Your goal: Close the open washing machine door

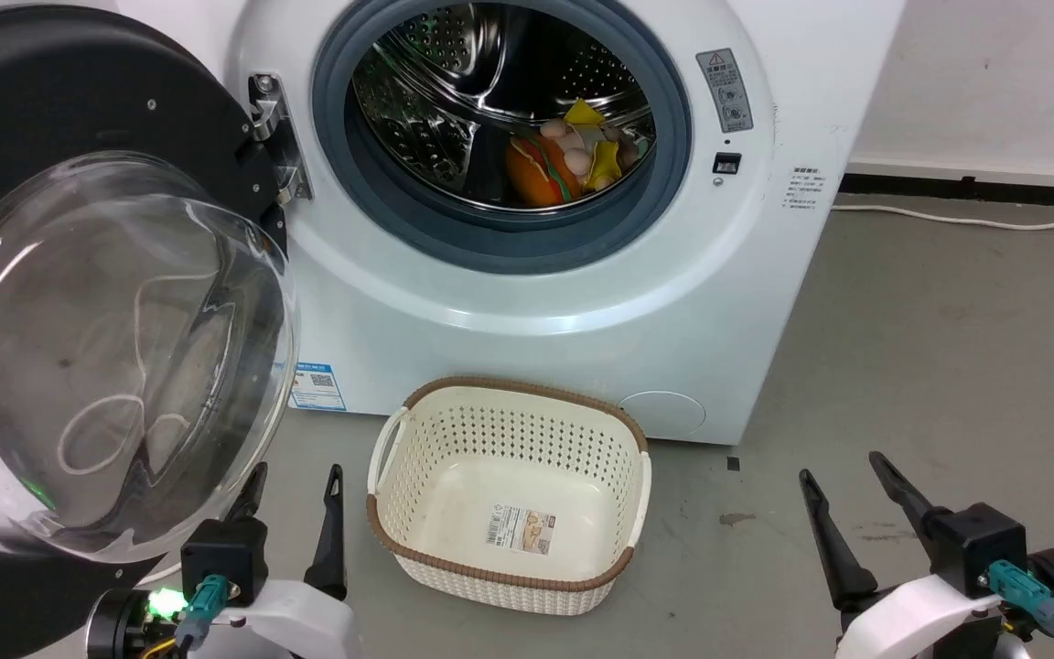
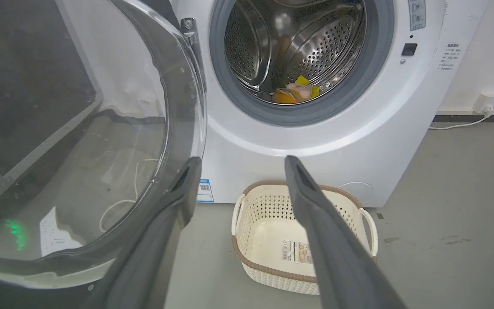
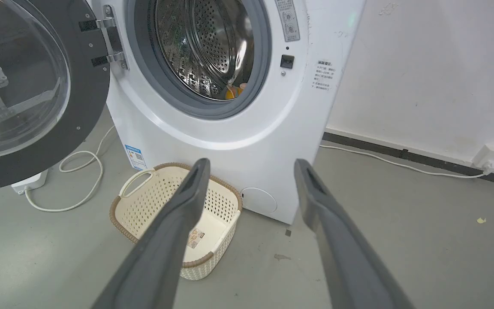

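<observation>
Grey concrete floor [image 1: 948,366], scuffed, is bounded at 12 o'clock by a white wall [image 1: 994,73] with a dark skirting strip. A thin white cable [image 1: 966,220] is laid along the wall's foot.

White front-loading washing machine [image 1: 527,311] is stood on this floor. Its grey rubber-ringed steel drum opening [image 1: 500,119] is uncovered, and orange-and-yellow soft toys [image 1: 564,156] are seen inside.

Large round washing machine door [image 1: 51,101], a wide black rim around a clear domed glass window, is swung wide open at 9 o'clock of the opening, hung on a metal hinge [image 1: 275,137].

Cream perforated plastic basket [image 1: 527,389], brown-rimmed, is set on the floor at 6 o'clock of the machine.

Left gripper [image 1: 296,470], fingers spread wide with nothing held, is seen just below the door's lower edge, beside the basket.

Right gripper [image 1: 839,465], likewise spread and empty, is seen over bare floor at 4 o'clock, well apart from the machine. Open floor is found from there round to 3 o'clock.
</observation>
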